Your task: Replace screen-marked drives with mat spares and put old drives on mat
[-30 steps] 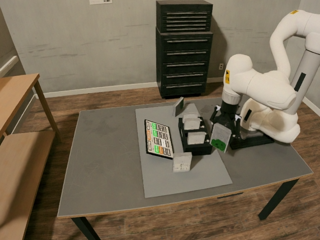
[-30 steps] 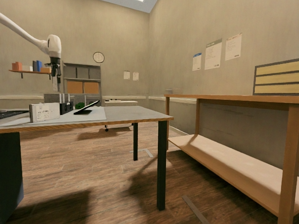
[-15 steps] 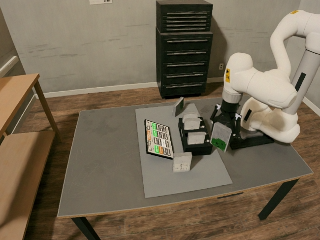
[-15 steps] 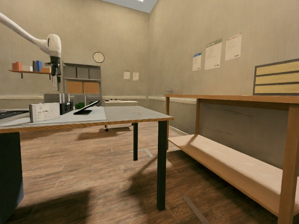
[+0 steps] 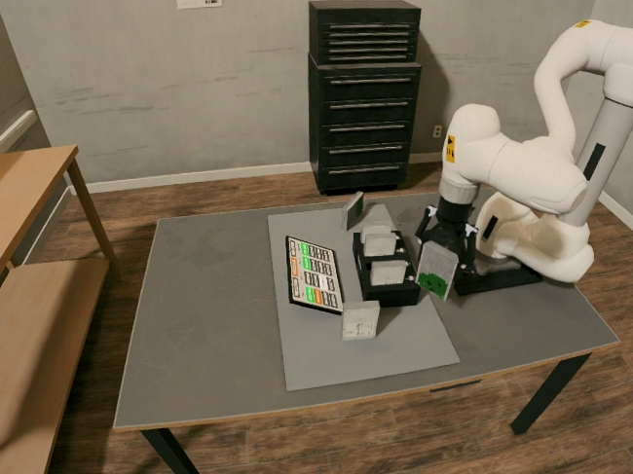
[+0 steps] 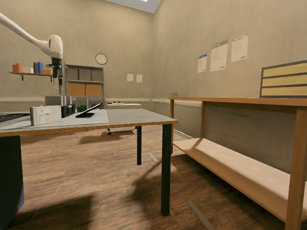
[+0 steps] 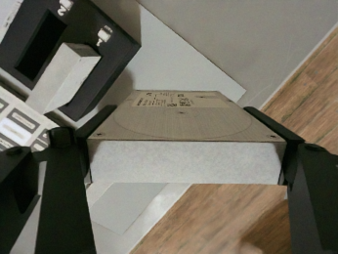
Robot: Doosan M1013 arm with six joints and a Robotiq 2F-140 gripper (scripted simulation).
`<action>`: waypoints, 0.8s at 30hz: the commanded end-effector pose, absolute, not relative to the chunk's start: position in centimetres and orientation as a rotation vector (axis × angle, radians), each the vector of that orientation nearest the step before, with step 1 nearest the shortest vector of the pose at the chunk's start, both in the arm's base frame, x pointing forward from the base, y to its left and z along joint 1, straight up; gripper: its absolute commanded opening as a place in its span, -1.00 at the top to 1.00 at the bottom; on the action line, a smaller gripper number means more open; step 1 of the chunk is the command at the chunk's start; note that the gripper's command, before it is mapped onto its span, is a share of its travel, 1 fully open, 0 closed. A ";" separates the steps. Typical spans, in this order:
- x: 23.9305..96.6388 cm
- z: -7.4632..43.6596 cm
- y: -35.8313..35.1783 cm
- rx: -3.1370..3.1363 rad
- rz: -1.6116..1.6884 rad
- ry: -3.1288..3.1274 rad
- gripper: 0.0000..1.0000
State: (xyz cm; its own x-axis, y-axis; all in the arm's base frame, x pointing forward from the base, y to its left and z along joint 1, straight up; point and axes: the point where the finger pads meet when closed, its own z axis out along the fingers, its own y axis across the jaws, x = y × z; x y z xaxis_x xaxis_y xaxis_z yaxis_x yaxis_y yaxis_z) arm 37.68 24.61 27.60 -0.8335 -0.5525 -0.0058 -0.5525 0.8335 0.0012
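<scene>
The gripper [image 5: 446,255] [image 6: 57,82] [image 7: 180,121] clasps a drive [image 5: 436,271] [image 6: 56,85] [image 7: 188,162] above the desk [image 5: 201,284] [image 6: 143,116] [image 7: 254,39], beside the dock [image 5: 390,296] [image 6: 68,110] [image 7: 109,80], toward the desk's right edge in the top view.

Matt, rough-grained wooden floor [image 5: 237,443] [image 6: 102,174] [image 7: 313,80].

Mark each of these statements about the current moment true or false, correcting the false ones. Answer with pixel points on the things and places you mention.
1. The black two-finger gripper [image 5: 440,271] [image 6: 57,86] [image 7: 180,121] is shut on a flat grey rectangular drive [image 5: 436,266] [image 7: 188,162]. True.
2. The held drive is seated in the black dock [image 5: 392,298] [image 6: 68,110] [image 7: 109,73]. False: it is held in the air beside the dock.
3. Three drives stand in the dock. False: two stand there.
4. The tilted black-framed screen [image 5: 314,276] [image 6: 89,110] [image 7: 20,122] shows only green marks. False: it shows orange ones too.
5. A white-labelled grey drive [image 5: 360,320] [image 6: 46,115] lies in the dock. False: it stands on the light grey mat [image 5: 369,371] [image 6: 96,118] [image 7: 181,61].
</scene>
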 end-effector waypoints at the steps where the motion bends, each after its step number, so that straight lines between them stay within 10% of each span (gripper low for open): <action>1: 37.7 27.7 24.6 -0.905 0.005 3.002 0.80; 24: 37.8 27.7 24.5 -0.938 0.005 2.992 0.80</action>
